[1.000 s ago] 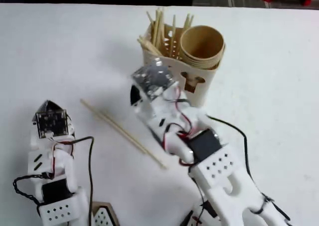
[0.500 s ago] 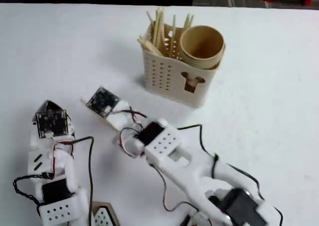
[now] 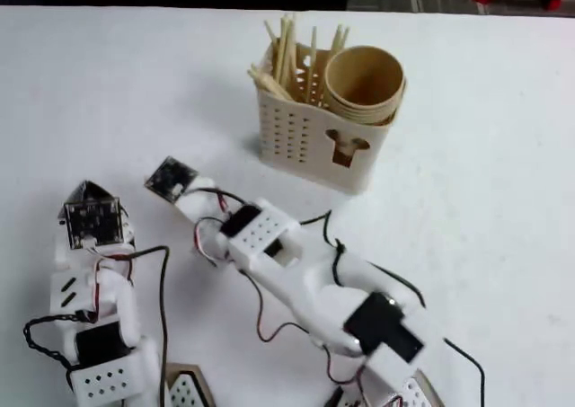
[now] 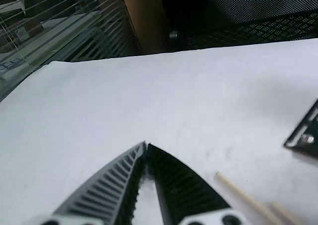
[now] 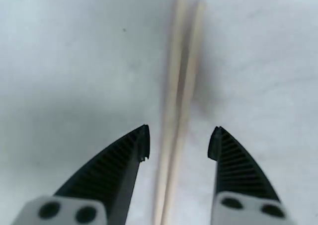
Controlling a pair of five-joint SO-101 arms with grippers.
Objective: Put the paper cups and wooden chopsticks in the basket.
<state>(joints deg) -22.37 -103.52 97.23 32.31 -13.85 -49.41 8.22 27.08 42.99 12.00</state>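
Right wrist view: right pincer point(image 5: 180, 130), jaws apart, straddles two wooden chopsticks point(image 5: 181, 86) on the counter point(image 5: 74, 61); left pincer point(image 4: 147, 146) closed, empty.

Basket point(image 3: 310, 151): rear centre of desk point(image 3: 108, 75). Paper cups point(image 3: 364, 84) inside, right part; chopsticks point(image 3: 286, 52) standing inside, left part. 2 loose chopsticks point(image 5: 179, 86): flat on desk, side by side, between right pincer point(image 5: 179, 135) jaws.

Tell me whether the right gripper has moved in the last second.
Yes. In the high view the right gripper swung leftward, away from the basket whose front wall it was at, and now stands open astride the two loose chopsticks.
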